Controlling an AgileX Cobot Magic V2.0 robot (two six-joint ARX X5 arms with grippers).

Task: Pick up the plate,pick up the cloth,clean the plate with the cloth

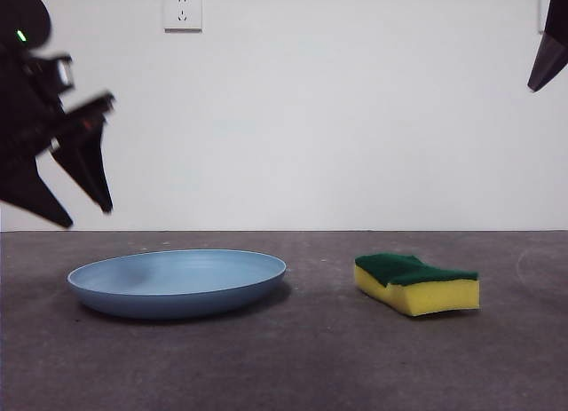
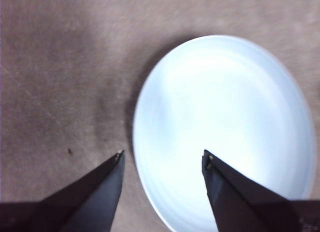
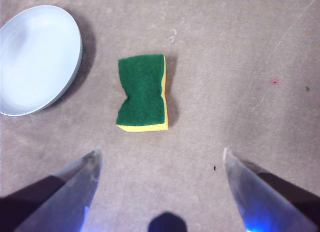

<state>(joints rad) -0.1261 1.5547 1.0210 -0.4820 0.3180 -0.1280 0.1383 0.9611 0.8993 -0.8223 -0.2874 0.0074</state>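
The plate (image 1: 177,282) lies flat on the grey worktop (image 1: 293,358), its rim low and smooth, and the cloth (image 1: 417,283) (really a yellow sponge with a dark green scouring top) sits apart from it on the same surface, green side up. Neither is held yet.

The left claw (image 2: 162,159) hangs above the plate's near edge with its jaws spread; in its wrist view one jaw is over the bare worktop just outside the rim and the other over the plate's inside, so the rim runs between them. In the front view this claw (image 1: 84,185) is still clear of the plate, up at the side. The right claw (image 3: 160,157) waits high over the cloth, jaws wide apart, with the cloth lying ahead of them rather than between.

The step in hand looks like the pick-up of the plate. To do it well, the left claw should come down with the rim kept between the jaws, the outer jaw reaching low enough to get under the shallow lip. The matte plastic may slip, so a deep, square bite on the rim seems wiser than a pinch at its very edge.
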